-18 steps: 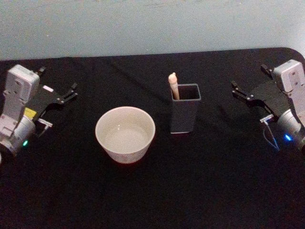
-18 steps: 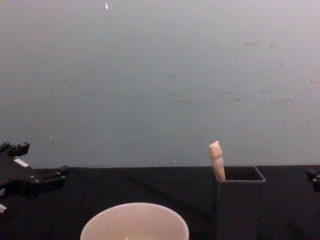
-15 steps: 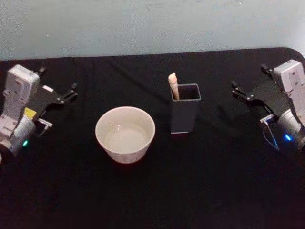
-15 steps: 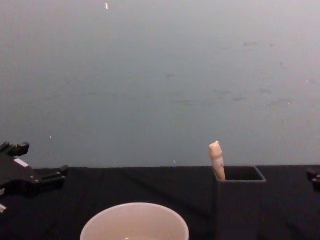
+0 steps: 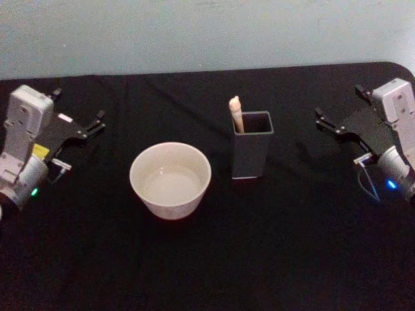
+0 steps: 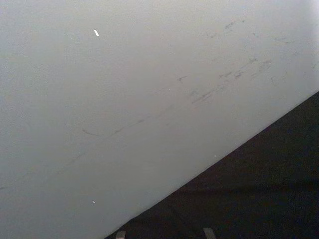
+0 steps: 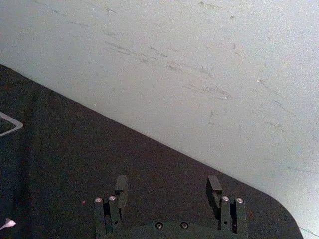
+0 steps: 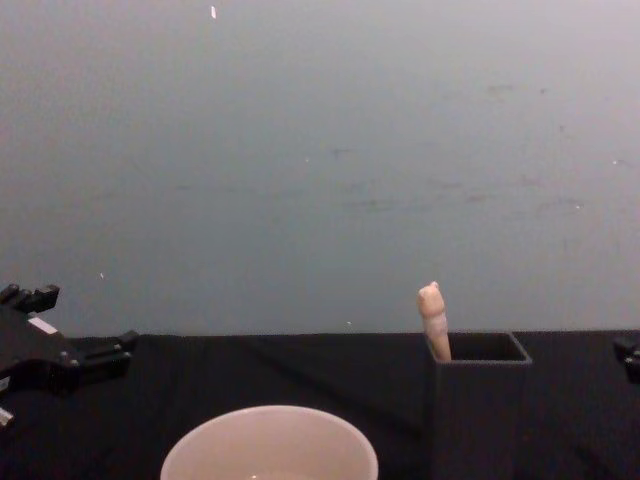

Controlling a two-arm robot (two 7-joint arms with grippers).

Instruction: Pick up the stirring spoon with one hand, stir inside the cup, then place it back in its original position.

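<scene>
Wall (image 8: 320, 150): pale, scuffed, set behind the table's far edge. Table (image 5: 207, 272): covered in black cloth, on which all the other items are carried. Left gripper (image 5: 78, 105): black, marked with a small white label and mounted on a silver-grey wrist; it is placed at the table's left side, well apart from the cup, with its fingers spread wide and nothing held between them; in the chest view it (image 8: 88, 318) is seen low at the left edge. Right gripper (image 5: 338, 103): black, placed at the table's right side, well apart from the holder; its fingers are shown parted and empty in the right wrist view (image 7: 167, 183). Cup (image 5: 168, 207): round, cream-white and wide-mouthed, stood upright left of centre, near the holder but not touching it. Holder (image 5: 249, 159): a dark grey square-sectioned box, upright, located just right of the cup. Stirring spoon (image 5: 236, 115): stood in the holder and leaned against its left wall, with the cream handle and knobbly top projecting above the rim (image 8: 433, 320); the stem and bowl are hidden inside.
</scene>
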